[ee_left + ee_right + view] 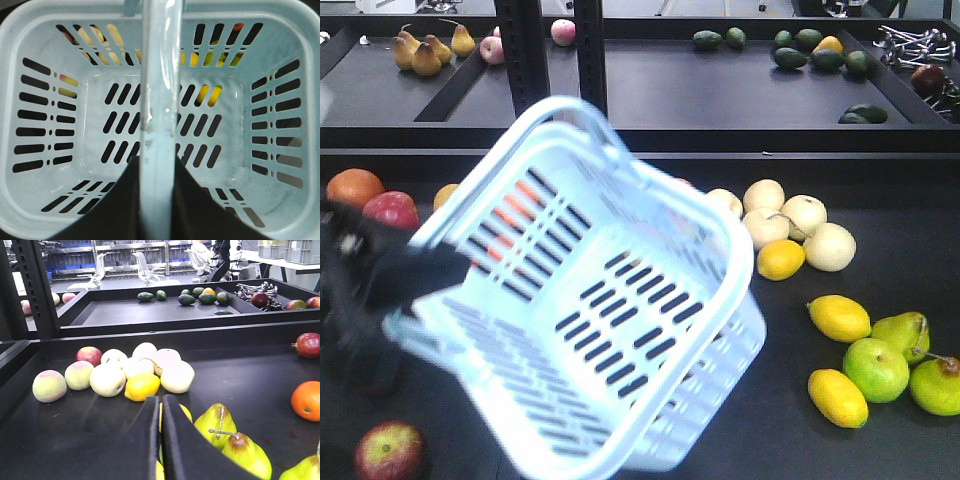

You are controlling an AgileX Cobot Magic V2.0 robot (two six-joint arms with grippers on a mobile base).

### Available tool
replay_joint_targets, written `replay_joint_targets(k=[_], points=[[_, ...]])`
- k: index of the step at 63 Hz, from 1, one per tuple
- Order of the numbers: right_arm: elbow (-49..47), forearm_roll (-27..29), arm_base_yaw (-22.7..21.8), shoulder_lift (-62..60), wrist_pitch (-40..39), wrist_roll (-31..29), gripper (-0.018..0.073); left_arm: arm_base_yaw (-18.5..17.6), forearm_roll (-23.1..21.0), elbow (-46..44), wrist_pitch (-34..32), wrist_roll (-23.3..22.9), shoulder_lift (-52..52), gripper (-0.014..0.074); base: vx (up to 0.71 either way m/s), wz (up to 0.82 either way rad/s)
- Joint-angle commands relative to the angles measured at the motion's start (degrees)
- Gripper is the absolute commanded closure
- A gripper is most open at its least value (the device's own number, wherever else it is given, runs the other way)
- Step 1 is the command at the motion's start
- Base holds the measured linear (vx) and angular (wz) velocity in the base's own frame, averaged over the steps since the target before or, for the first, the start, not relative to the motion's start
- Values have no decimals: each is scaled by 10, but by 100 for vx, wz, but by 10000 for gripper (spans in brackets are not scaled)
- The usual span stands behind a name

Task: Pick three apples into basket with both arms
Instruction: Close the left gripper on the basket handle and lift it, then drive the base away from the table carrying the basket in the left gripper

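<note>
**A:** Black table [905,205] fills the front view, with fruit scattered over it. Where is the basket?

**B:** The basket [650,250] is in the middle, tipped steeply so its mouth faces the camera. It is pale blue-white plastic, rectangular, with rows of slots in the sides and bottom. One thin handle [565,112] arcs over its upper edge.

**A:** And the arm?

**B:** The left arm [365,295] is a black blur at the basket's left rim. A dark red apple [390,210] lies just beside an orange [354,186] behind it. A second apple [388,450], red with yellowish patches, lies at the near left corner. A lemon [781,259] and green fruit [876,368] lie to the right.

**A:** What does the left wrist camera show?

**B:** It looks straight into the basket. The whole slotted bottom shows, with coloured fruit visible through the slots. The left gripper [156,167] is clamped on a handle that runs up the middle between its black fingers.

**A:** And the right wrist camera?

**B:** The right gripper [160,405] hangs low over the table, jaws pressed together with nothing between them. Pale fruit [107,379] lies ahead and pears [220,422] lie just beside it. A third apple [308,345], dark red, lies at the far right.
</note>
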Motion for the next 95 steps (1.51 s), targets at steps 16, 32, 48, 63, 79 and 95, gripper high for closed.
replay_joint_targets(k=[16,32,48,63,79,95], points=[[8,-6,-3,-8,-45,0,564,-1,-23,141,-163,-40,-174,605,0,0],[8,-6,-3,-8,-45,0,564,-1,-22,165,-143,-40,-191,603,0,0],[8,-6,-3,-8,-45,0,564,-1,-22,165,-143,-40,-191,603,0,0],[8,-6,-3,-8,-45,0,564,-1,-22,165,-143,-40,-191,603,0,0],[8,-6,-3,-8,-45,0,564,-1,-22,165,-143,-40,-191,603,0,0],[8,-6,-3,-8,-45,0,564,-1,-22,165,-143,-40,-191,603,-1,2]])
